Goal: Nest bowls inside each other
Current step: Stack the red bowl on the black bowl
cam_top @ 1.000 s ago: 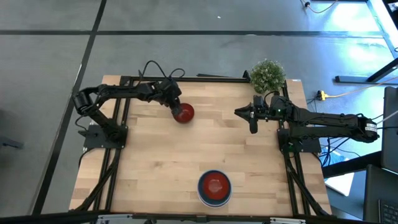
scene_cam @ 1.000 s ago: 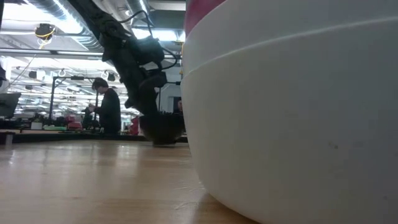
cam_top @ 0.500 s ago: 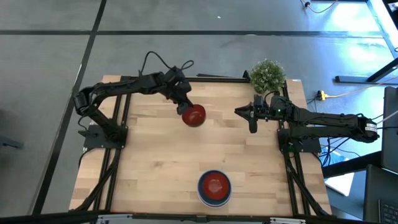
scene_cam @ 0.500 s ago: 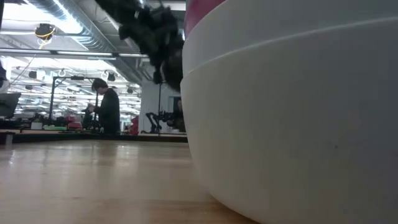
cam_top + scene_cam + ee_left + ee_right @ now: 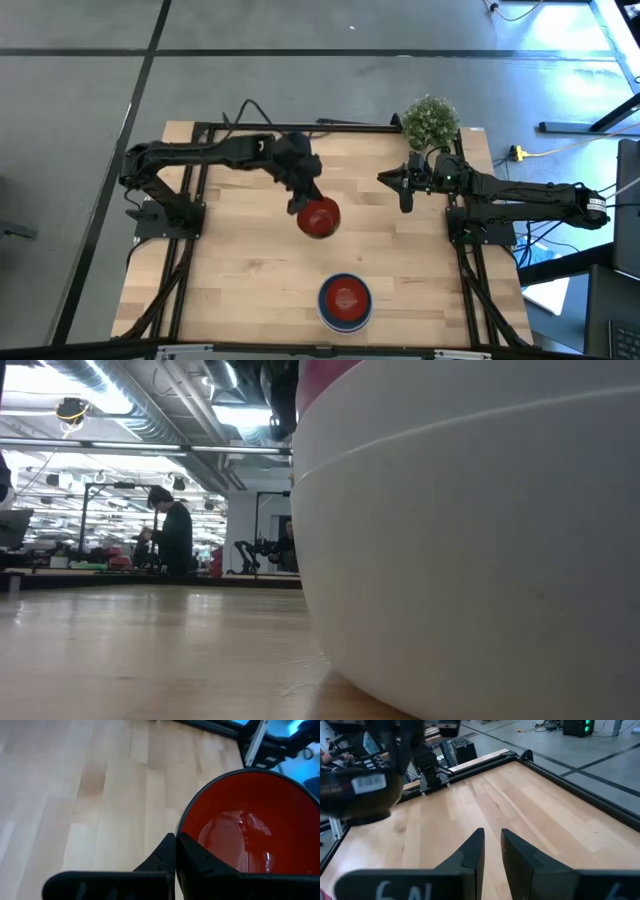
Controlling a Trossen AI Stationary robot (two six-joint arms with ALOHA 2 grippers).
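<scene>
I have the left gripper [image 5: 305, 193] pinching the rim of the dark red bowl [image 5: 319, 217], carried over mid-table so it can drop into the nested stack [image 5: 345, 303] at the near edge, while the right gripper [image 5: 404, 186], fingers slightly parted and empty, waits far right.

Glossy dark red bowl [image 5: 247, 827]; matt wooden table [image 5: 250, 270].

light: bright overhead | glare: floor top right | blur: low view foreground
</scene>
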